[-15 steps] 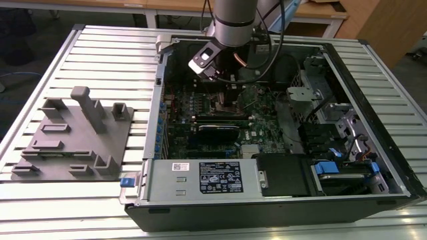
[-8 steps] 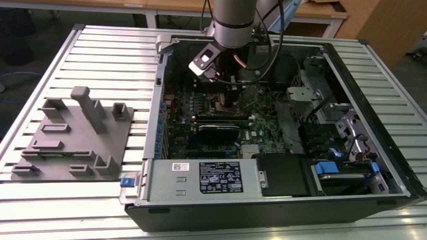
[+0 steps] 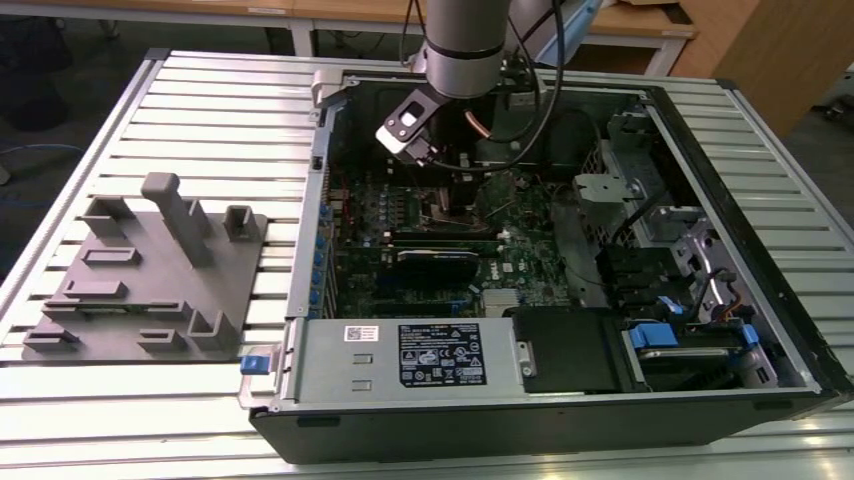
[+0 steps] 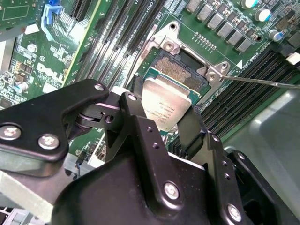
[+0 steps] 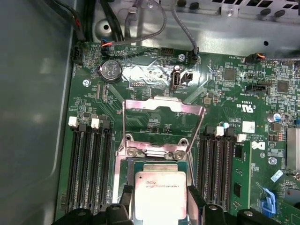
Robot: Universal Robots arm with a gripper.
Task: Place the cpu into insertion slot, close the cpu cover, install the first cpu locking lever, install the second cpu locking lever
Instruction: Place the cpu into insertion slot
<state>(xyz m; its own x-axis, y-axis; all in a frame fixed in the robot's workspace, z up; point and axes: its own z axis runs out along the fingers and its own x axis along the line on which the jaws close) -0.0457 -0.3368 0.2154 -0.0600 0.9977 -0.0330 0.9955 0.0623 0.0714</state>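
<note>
In the exterior view's upper middle, the jaws grip the chip [image 4: 165,107] over the socket [image 4: 182,69], whose cover [image 5: 164,104] stands open.

Silver cpu [image 4: 166,105] above open insertion slot [image 4: 177,65], cpu cover [image 5: 140,104] upright.

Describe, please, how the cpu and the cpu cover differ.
The cpu is a solid silver square; the cpu cover is an open frame with a large cut-out. The claw grips the cpu over the insertion slot; the cpu cover is swung open, untouched. Both are silver metal.
</note>
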